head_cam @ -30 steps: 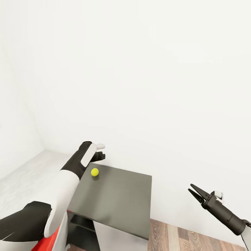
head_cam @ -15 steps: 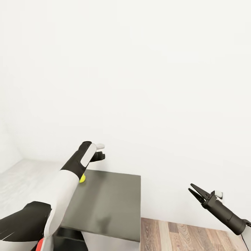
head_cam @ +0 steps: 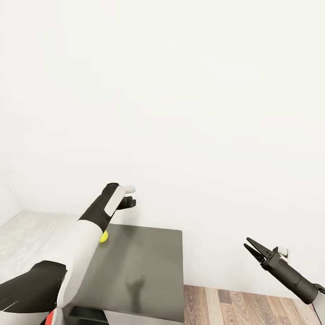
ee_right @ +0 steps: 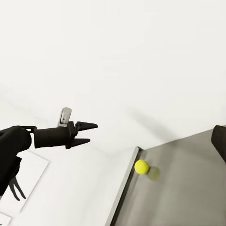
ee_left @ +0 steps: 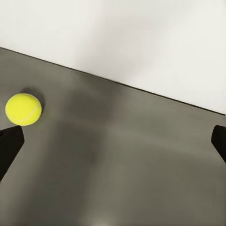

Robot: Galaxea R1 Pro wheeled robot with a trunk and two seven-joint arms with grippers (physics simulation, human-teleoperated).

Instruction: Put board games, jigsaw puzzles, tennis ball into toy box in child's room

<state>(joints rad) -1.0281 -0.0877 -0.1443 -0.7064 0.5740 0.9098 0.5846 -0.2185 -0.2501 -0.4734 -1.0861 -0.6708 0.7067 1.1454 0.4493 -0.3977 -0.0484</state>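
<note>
From the head camera, your left end effector point(head_cam: 128, 201) reaches out over the far edge of the dark grey tabletop point(head_cam: 144, 266), close to the white wall. From here you cannot tell how far its fingers are spread. The small yellow-green tennis ball point(head_cam: 104, 236) rests on that dark surface near its left edge, half hidden behind your white-and-black left forearm point(head_cam: 85, 239), so the arm looks poised above the ball for a pick. Your right end effector point(head_cam: 253, 249) hangs off to the side, well apart from the tabletop and over the wooden plank floor point(head_cam: 253, 307), its fingers spread wide and holding nothing; it seems parked out of the way.

In your left wrist camera, the tennis ball point(ee_left: 23, 109) sits on the dark tabletop point(ee_left: 117, 165) just beside one black fingertip point(ee_left: 9, 147), while the other fingertip point(ee_left: 219, 141) is at the opposite border. The fingers are spread wide with nothing between them, and the ball lies off the line between them, so you would probably need to shift sideways before closing.

In your right wrist camera, the left end effector point(ee_right: 89, 133) shows in profile against the wall with its fingers apart, and the tennis ball point(ee_right: 141, 167) lies close to the tabletop's point(ee_right: 188, 188) edge.
</note>
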